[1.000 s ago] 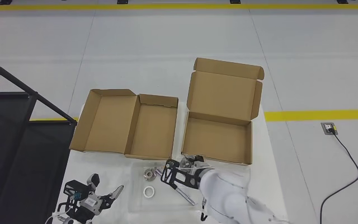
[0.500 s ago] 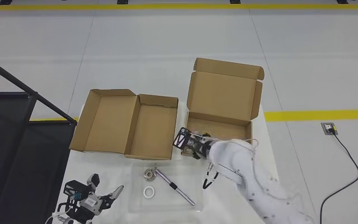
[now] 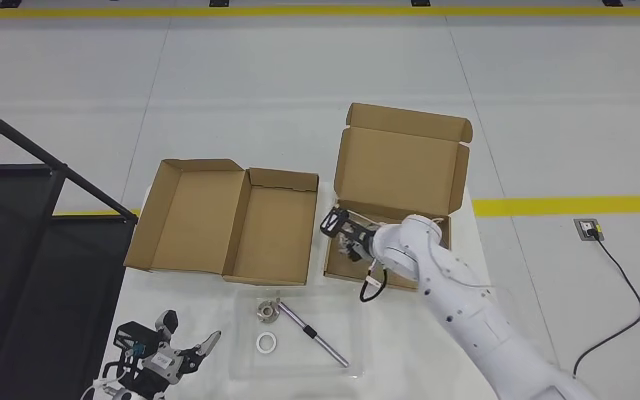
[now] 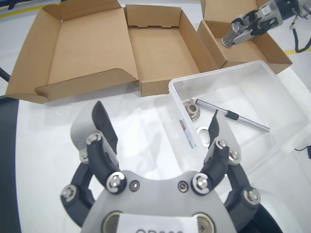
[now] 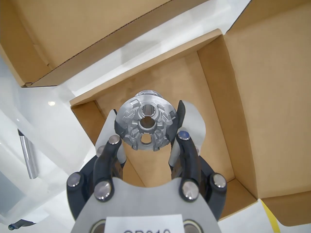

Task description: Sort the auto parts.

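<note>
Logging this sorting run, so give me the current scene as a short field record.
Right gripper: shut on round toothed grey metal hub, held over open right cardboard box
Left gripper: open, over white table beside clear plastic bin
Bin contents: silver metal rod with black band, small metal flange, flat metal ring
Left cardboard box: open, lid flat

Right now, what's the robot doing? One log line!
right end effector: gripping gear over box | left end effector: open, beside bin
</note>
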Available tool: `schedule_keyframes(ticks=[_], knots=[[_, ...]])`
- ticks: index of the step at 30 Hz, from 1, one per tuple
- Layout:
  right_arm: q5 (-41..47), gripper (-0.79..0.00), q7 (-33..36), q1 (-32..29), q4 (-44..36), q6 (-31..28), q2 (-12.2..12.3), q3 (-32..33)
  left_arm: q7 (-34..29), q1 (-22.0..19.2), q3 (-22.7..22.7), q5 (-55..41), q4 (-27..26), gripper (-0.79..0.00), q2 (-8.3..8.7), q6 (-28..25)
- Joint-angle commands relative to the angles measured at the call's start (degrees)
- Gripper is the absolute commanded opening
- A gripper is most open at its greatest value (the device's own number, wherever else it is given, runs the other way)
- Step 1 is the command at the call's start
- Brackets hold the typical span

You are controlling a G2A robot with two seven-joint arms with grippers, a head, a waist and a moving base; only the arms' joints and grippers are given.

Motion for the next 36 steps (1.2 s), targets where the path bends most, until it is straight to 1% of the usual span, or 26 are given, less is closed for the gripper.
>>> schedule_keyframes(ticks=[1, 8, 14, 15, 16, 17, 20, 23, 24, 31, 36], knots=[[-0.38, -0.785, 0.47, 0.69, 2.11, 1.19, -0.68, -1.4, 0.0, 0.0, 0.0, 0.0, 0.0, 0.0, 0.0, 0.0], [0.17, -0.785, -1.72, 2.58, 9.48, 1.81, -2.56, -3.8, 0.0, 0.0, 0.0, 0.0, 0.0, 0.0, 0.0, 0.0], [0.54, -0.785, -3.03, 3.63, 13.08, 1.7, -3.5, -4.34, 0.0, 0.0, 0.0, 0.0, 0.0, 0.0, 0.0, 0.0], [0.56, -0.625, -3.08, 3.78, 13.46, 1.64, -3.61, -4.37, 0.0, 0.0, 0.0, 0.0, 0.0, 0.0, 0.0, 0.0], [0.55, -0.486, -3.08, 3.96, 13.84, 1.58, -3.69, -4.36, 0.0, 0.0, 0.0, 0.0, 0.0, 0.0, 0.0, 0.0], [0.59, -0.431, -3.2, 4.12, 14.2, 1.54, -3.77, -4.29, 0.0, 0.0, 0.0, 0.0, 0.0, 0.0, 0.0, 0.0], [0.63, -0.397, -3.49, 4.48, 14.98, 1.28, -3.91, -4.07, 0.0, 0.0, 0.0, 0.0, 0.0, 0.0, 0.0, 0.0], [0.57, -0.305, -3.67, 4.64, 15.21, 1.09, -3.94, -3.72, 0.0, 0.0, 0.0, 0.0, 0.0, 0.0, 0.0, 0.0], [0.5, -0.289, -3.68, 4.61, 15.12, 1.12, -3.94, -3.62, 0.0, 0.0, 0.0, 0.0, 0.0, 0.0, 0.0, 0.0], [-0.8, -0.228, -3.63, 4.0, 12.23, 1.23, -3.33, -2.14, 0.0, 0.0, 0.0, 0.0, 0.0, 0.0, 0.0, 0.0], [-2.49, -0.206, -3.41, 2.27, 5.94, 1.21, -2.05, 0.3, 0.0, 0.0, 0.0, 0.0, 0.0, 0.0, 0.0, 0.0]])
